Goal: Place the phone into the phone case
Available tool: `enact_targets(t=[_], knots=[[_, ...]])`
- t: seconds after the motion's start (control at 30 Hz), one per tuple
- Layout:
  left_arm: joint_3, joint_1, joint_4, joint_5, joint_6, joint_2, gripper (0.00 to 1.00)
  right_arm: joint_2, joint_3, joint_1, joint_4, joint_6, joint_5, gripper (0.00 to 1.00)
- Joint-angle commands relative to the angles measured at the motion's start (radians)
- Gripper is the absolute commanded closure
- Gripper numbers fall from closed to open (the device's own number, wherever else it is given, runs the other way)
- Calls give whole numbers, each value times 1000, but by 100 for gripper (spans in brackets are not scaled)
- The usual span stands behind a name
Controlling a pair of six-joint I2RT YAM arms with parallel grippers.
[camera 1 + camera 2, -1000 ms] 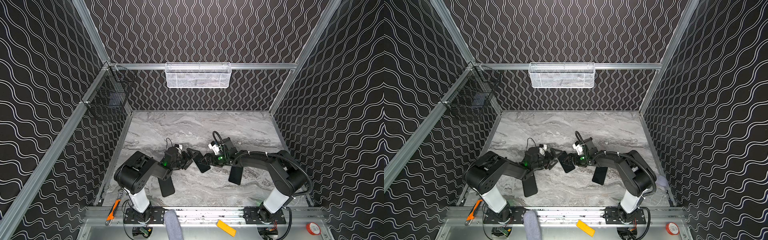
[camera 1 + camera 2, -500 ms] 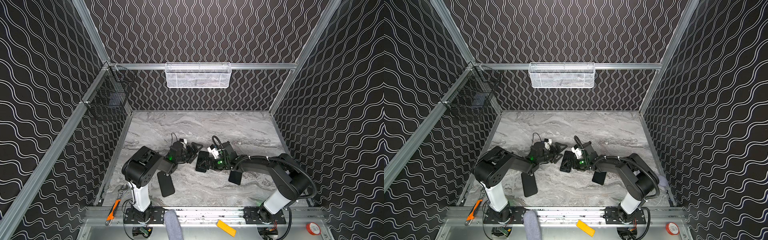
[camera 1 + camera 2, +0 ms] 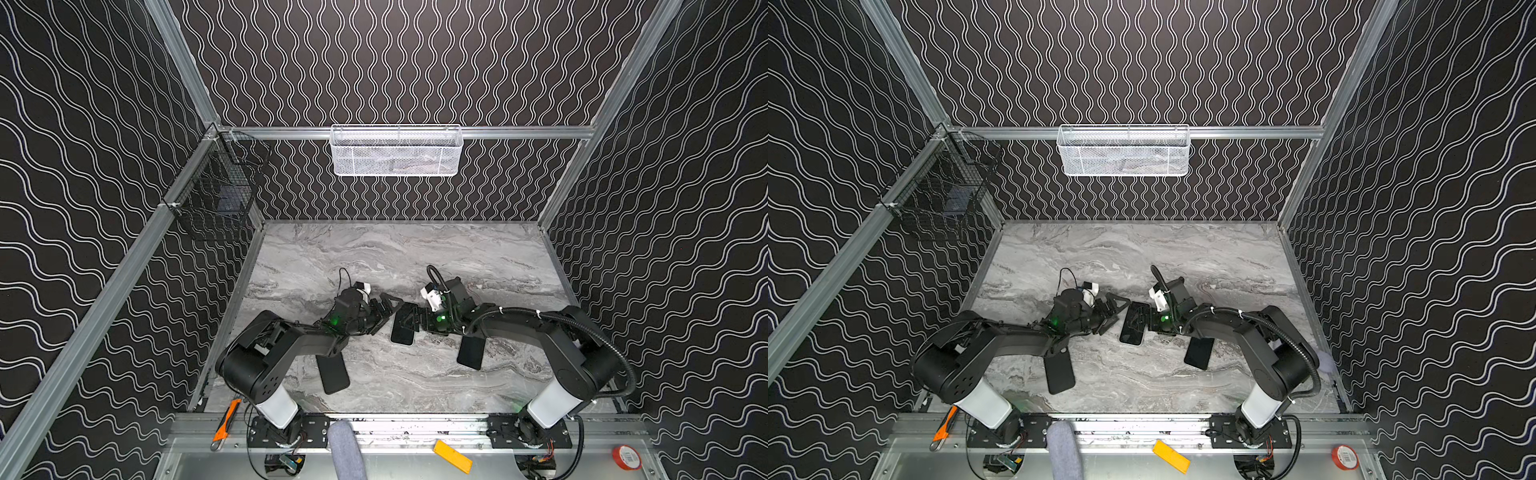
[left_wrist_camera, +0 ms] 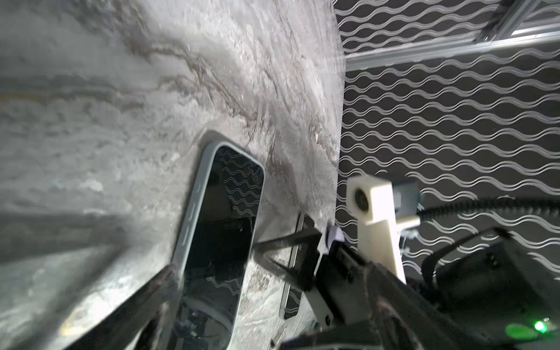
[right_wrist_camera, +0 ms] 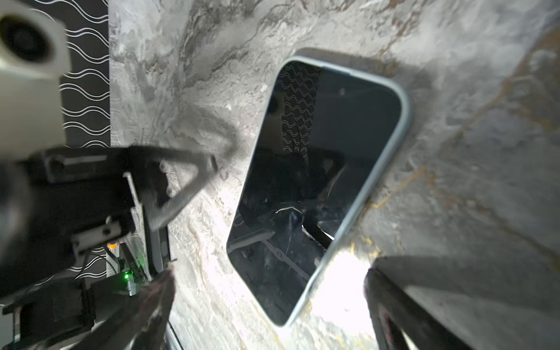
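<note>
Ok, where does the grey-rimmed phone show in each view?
In a top view: phone centre, lower half.
In a top view: centre, lower half again.
Left wrist: lower middle.
Right wrist: centre.
Shared landmark: marble table, under it in all four.

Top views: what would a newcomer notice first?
Both arms converge mid-scene on a glossy black phone lying screen up, with the left gripper and right gripper both open close beside it. Two more dark slabs lie flat nearer the front: the left slab and the right slab. At the back, a white mesh basket hangs on the rail.
</note>
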Motion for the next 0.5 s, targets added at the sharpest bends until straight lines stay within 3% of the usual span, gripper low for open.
enact_targets(t=[0.0,0.27,0.47], knots=[[-19,-23,4,-29,12,5,2,25,21,0,-7,-4,-3,1],[-61,-72,188,-44,-87,96,1,66,51,-4,36,12,-34,1],[-53,-109,207,-56,-113,108,1,66,53,-8,59,10,-36,1]])
